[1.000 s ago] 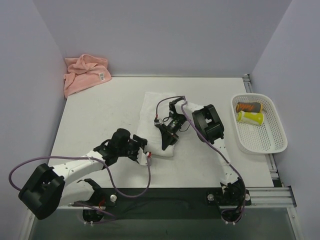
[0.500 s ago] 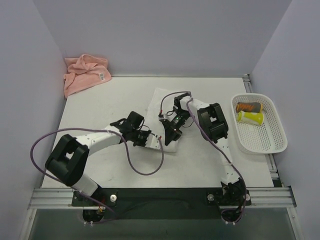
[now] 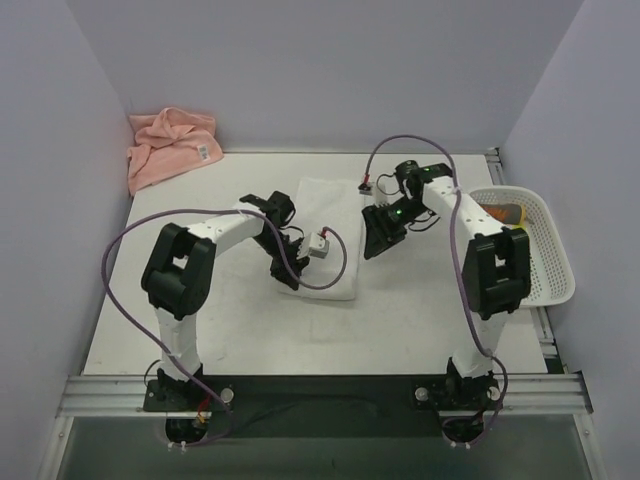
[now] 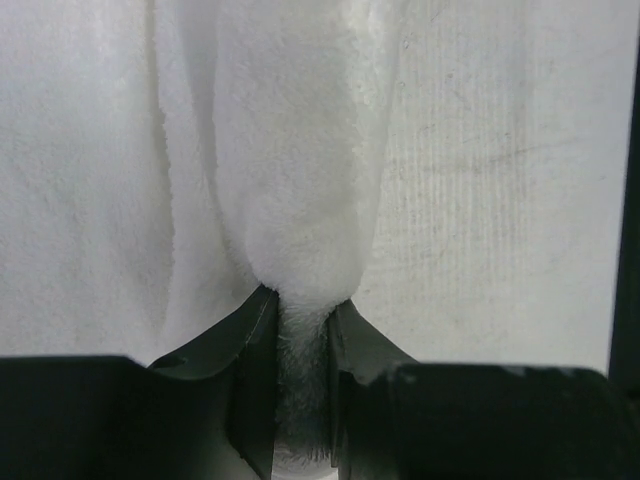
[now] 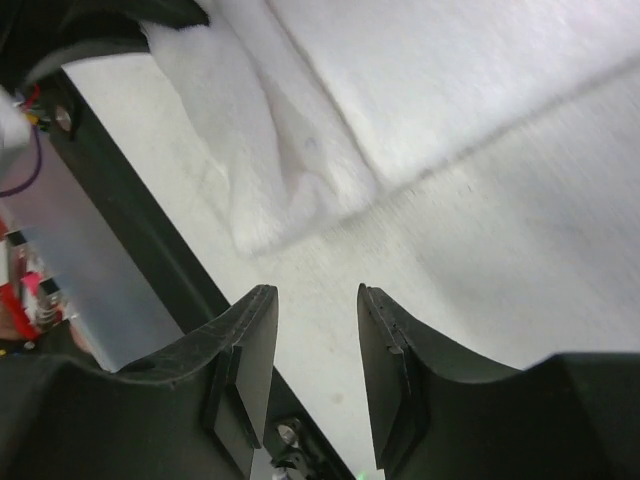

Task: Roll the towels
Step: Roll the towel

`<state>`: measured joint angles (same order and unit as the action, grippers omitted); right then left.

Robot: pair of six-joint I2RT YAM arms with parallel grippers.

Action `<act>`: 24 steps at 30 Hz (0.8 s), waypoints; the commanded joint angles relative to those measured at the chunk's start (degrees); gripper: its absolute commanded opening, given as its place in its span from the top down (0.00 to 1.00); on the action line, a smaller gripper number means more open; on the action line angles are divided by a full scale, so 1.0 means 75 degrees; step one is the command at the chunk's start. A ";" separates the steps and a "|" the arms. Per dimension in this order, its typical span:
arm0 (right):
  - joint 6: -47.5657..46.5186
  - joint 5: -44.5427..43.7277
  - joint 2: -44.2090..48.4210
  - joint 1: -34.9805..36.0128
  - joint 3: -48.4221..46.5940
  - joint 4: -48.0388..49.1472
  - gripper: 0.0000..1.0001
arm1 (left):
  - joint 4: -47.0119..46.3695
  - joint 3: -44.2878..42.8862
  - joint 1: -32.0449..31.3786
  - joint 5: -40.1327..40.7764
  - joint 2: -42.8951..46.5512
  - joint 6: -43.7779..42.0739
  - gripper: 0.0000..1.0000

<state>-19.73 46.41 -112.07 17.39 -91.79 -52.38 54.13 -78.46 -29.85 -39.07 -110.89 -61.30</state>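
- Pinching a fold of the white towel [image 3: 330,210] is what my left claw [image 4: 303,310] is doing: the wrist view shows the cloth bunched tight between the two fingers, at the towel's near-left edge.
- My right claw [image 5: 315,292] is spread with nothing in it. It hangs over bare bench [image 3: 200,300] just beside the towel's right edge, and a towel corner lies just beyond its fingertips.
- The white towel lies mid-bench, mostly flat, with no roll formed that I can see. I judge this to be the start of rolling it.
- The pink towel [image 3: 170,145] sits crumpled in the far-left corner, well apart and untouched.
- Next I would bring the right claw in to take the near-right edge, level with the left grip. Both claws could then turn that edge over and away together, and an uneven grip would skew the roll.
- Room: there is open bench beyond the towel's far edge, toward the back wall.
- The basket [image 3: 545,290] on the right stands clear of the towel but close to my right arm.
- My left arm's cable [image 3: 340,275] loops over the towel and could snag as the cloth turns.
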 commanded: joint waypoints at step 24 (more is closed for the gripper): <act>-0.2349 -0.5787 0.3555 0.4735 0.3543 0.4181 0.28 | 0.4021 -0.3344 0.0909 0.0111 -0.4246 0.2138 1.00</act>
<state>-32.47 11.75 -81.91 50.57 -64.25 -28.75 83.90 -104.97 -23.64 -51.96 -137.38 -44.56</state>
